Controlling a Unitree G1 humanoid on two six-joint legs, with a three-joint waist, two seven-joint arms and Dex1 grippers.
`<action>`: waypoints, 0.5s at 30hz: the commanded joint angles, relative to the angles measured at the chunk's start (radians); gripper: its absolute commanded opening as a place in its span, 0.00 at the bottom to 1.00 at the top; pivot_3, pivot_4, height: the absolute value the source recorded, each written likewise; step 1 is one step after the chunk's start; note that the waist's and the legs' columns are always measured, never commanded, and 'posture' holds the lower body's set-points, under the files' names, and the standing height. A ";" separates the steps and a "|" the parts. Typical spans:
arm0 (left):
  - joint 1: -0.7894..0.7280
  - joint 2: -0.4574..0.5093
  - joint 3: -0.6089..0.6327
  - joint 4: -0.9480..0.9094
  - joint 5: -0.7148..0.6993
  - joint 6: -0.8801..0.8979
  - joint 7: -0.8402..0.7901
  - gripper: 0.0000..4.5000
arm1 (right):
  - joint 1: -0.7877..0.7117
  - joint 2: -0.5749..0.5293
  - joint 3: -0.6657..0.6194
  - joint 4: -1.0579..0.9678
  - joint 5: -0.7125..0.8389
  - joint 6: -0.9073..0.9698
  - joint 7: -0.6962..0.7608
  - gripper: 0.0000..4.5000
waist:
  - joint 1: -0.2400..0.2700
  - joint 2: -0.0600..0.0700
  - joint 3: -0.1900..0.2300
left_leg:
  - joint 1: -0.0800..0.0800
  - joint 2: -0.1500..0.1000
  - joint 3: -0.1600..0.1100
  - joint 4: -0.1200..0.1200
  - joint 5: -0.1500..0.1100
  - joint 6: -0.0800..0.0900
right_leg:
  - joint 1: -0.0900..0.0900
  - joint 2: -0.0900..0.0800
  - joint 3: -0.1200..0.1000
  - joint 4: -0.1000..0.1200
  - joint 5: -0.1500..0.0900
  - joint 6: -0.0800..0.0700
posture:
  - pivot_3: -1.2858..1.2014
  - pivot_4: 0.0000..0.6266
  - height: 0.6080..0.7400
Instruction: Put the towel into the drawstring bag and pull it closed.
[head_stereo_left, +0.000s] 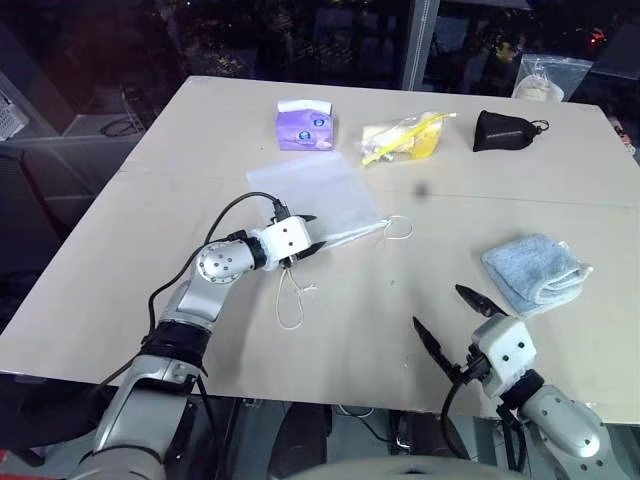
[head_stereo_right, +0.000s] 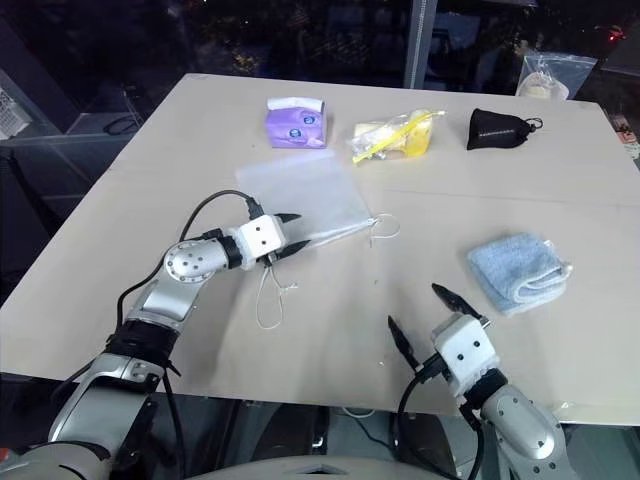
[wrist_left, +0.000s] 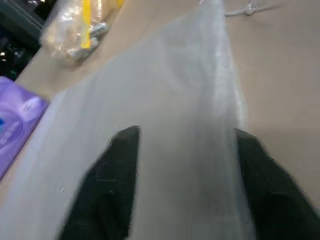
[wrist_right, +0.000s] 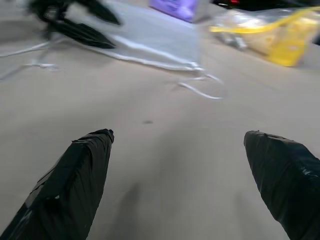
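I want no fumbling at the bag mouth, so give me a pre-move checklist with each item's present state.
1. Left gripper at the drawstring bag: ok, its fingers straddle the bag's near edge.
2. Left gripper actually pinching the fabric: not yet; in the wrist view the mesh lies over the fingers, which stand apart.
3. Right gripper free: ok, open over bare table, holding nothing.
4. Towel reachable: ok, folded, just beyond the right gripper, untouched.
5. Bag mouth open: not ok, the bag lies flat.
6. Drawstring cords clear: ok, loose on the table beside the bag.
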 joint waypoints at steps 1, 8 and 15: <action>-0.105 0.000 0.032 0.021 -0.063 0.114 -0.071 0.08 | -0.033 0.000 -0.090 -0.108 0.179 0.121 0.029 1.00 | 0.000 0.000 0.000 | 0.000 0.000 0.000 0.000 0.000 0.000 | 0.000 0.000 0.000 0.000 0.000 0.000 | 0.52 0.24 1.00; -0.293 -0.025 0.109 0.019 -0.292 0.673 -0.259 0.01 | -0.212 -0.115 -0.402 -0.081 0.243 0.369 -0.006 1.00 | -0.002 -0.001 0.000 | -0.001 -0.001 -0.001 0.002 0.000 0.000 | 0.001 0.000 0.001 0.000 0.000 0.000 | 0.52 0.24 1.00; -0.326 -0.067 0.111 -0.141 -0.370 0.930 -0.225 0.01 | -0.529 -0.340 -0.492 0.388 0.259 0.556 0.049 1.00 | -0.006 -0.002 0.002 | -0.001 -0.001 -0.002 0.001 0.000 0.000 | 0.001 0.001 0.001 0.000 0.005 0.000 | 0.52 0.24 1.00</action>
